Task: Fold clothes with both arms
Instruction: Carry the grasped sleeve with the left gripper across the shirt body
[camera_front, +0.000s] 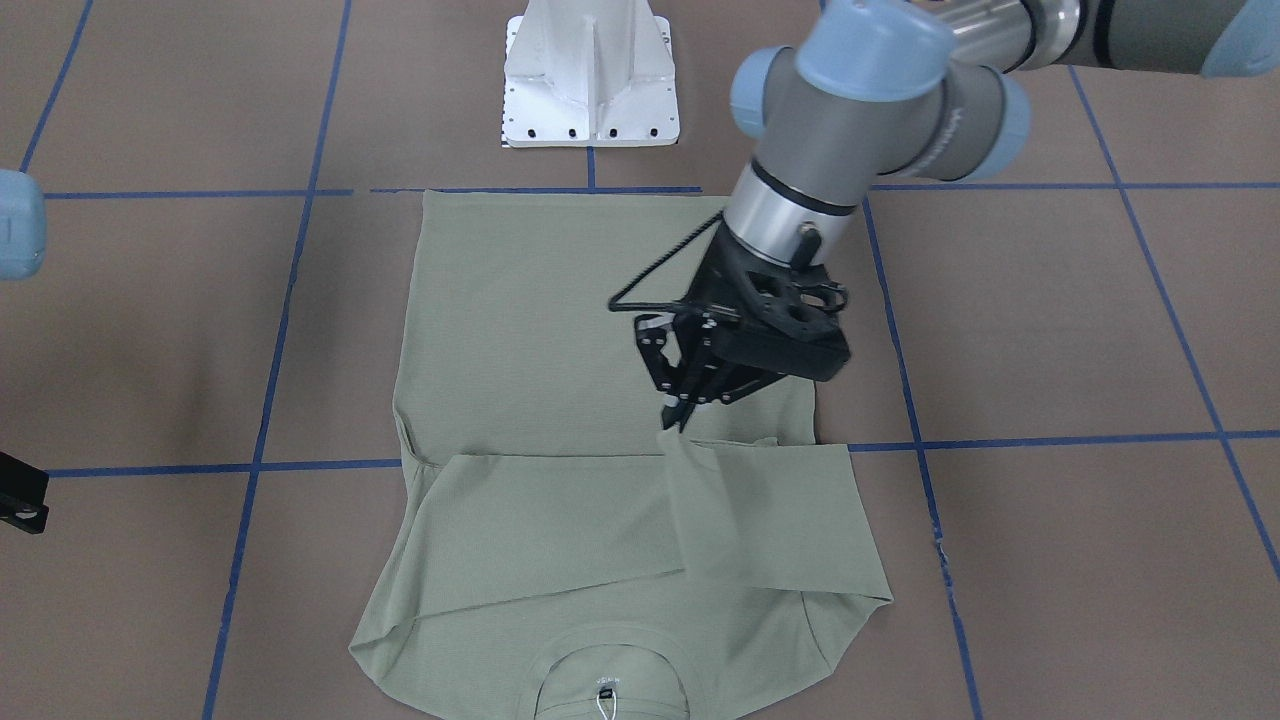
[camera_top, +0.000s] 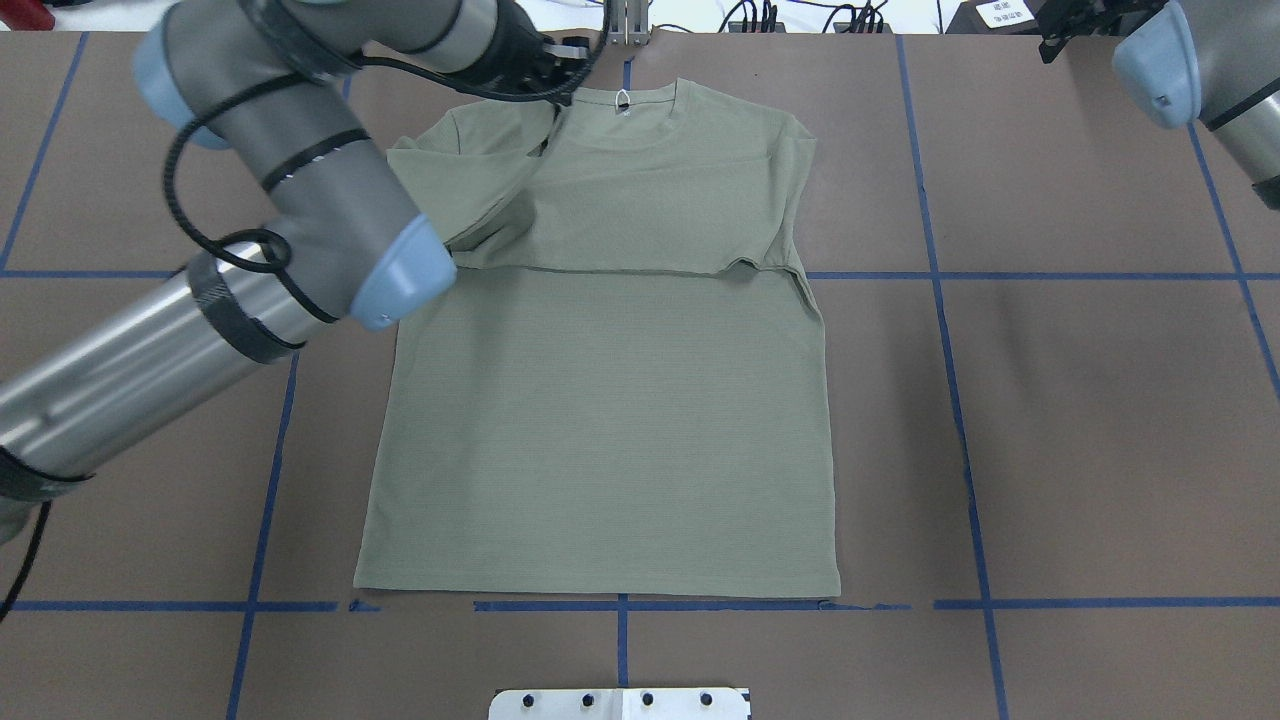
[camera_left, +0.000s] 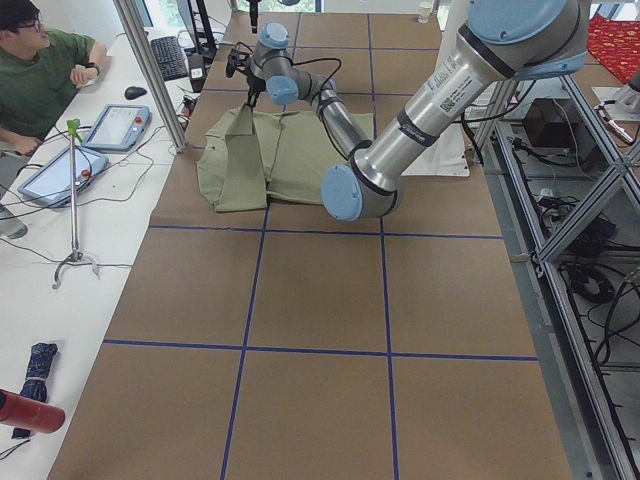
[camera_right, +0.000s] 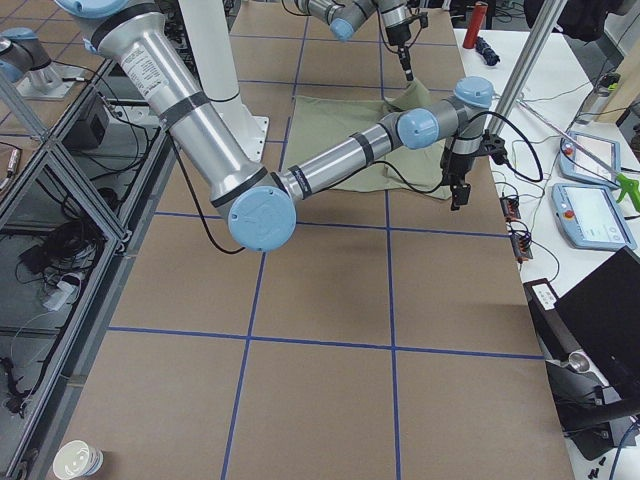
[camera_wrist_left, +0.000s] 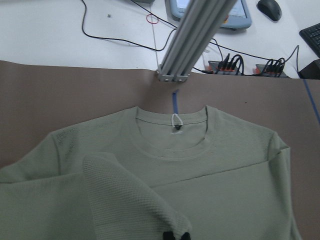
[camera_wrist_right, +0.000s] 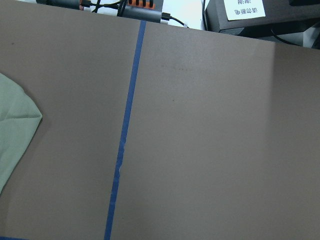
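The left arm (camera_top: 300, 200) reaches in from the near left and stretches across to the far end of the brown table (camera_top: 1050, 400). There the left gripper (camera_front: 680, 415) hangs over the chest of the shirt (camera_top: 600, 430), tips pointing down. Its jaws are clenched on the cuff end of the left sleeve (camera_front: 720, 510), which rises off the cloth in a steep drape from the left shoulder up to the pinch. The left wrist camera shows the same ribbed fabric bunched at the black fingertips (camera_wrist_left: 176, 236). The shirt itself lies flat in the middle of the table. Its hem is towards the white base (camera_front: 590, 75) on the near side, and its collar (camera_wrist_left: 172, 148) sits at the far edge, with a small white loop (camera_wrist_left: 176, 120) inside the neck. The right sleeve (camera_top: 650, 220) is already folded in and lies flat across the chest, its lower edge running straight from side to side. Blue tape lines (camera_top: 940, 275) divide the tabletop into squares around the garment. To the right, well apart from the shirt, the right arm (camera_top: 1190, 60) sits at the far right corner. The right gripper (camera_right: 456, 198) hangs there above bare table, touching nothing, and its jaws are wide open. The right wrist camera sees only a corner of the shirt at its edge.
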